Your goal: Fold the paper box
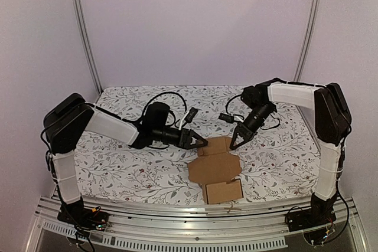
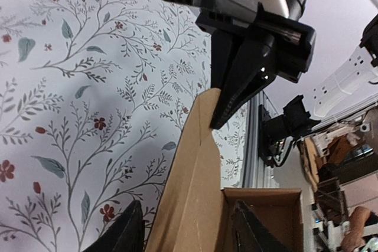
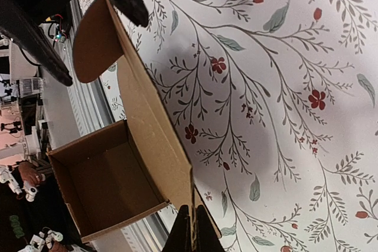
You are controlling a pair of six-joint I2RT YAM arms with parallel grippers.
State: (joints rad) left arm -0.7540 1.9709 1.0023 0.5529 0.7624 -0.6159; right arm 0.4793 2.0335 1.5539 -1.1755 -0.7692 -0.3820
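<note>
The paper box [image 1: 214, 168] is brown cardboard, lying partly folded in the middle of the cloth. Its open tray [image 1: 223, 191] is nearest the arm bases, and a long flap [image 1: 215, 144] stands up at the far end. My left gripper [image 1: 202, 142] is open at the flap's left end. In the left wrist view its fingers [image 2: 127, 231] stand on either side of the raised flap [image 2: 189, 163] without touching it. My right gripper [image 1: 234, 145] is at the flap's right end. In the right wrist view it [image 3: 194, 213] is shut on the thin cardboard edge [image 3: 147, 122].
A floral cloth [image 1: 130, 169] covers the table. An aluminium rail [image 1: 177, 228] runs along the near edge by the arm bases. Two metal posts [image 1: 82, 28] rise at the back corners. Black cables [image 1: 171, 101] loop above the left wrist.
</note>
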